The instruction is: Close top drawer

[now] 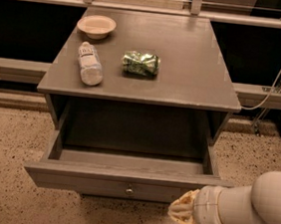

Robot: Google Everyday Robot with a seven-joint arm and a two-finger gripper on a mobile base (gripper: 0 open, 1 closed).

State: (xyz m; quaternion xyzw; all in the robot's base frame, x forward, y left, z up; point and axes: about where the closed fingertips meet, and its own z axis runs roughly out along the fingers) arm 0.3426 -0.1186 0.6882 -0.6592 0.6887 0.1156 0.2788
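The top drawer (98,183) stands pulled well out from under the front edge of the grey surface (195,65); its long front panel faces the camera with the small round knob (130,189) at centre, and its dark inside shows nothing rising above the side walls. The claw (180,212) hangs just in front of the panel's right part, to the right of the knob and low by the panel's bottom edge; it is not yet pressing the front, and whether it is wide or narrow I cannot tell from this angle. The white arm (251,205) reaches in from the lower right corner of the view.

The step in hand looks like getting the claw into place before the push; the push would go best with contact flat on the panel and a straight drive toward the cabinet, since a push this far right of centre could skew the drawer on its runners; sliding nearer the knob before pressing would likely keep it square.

Room is generous: speckled floor (7,140) lies open to the left and in front of the drawer; the right cabinet leg and a cable (278,63) hanging at the right stay apart from the arm. On the surface, a bowl (96,26) near the back left corner, a plastic bottle (90,64) lying along the left edge, and a crumpled green can (141,63) near the middle all sit behind the front edge, the bottle close to it.
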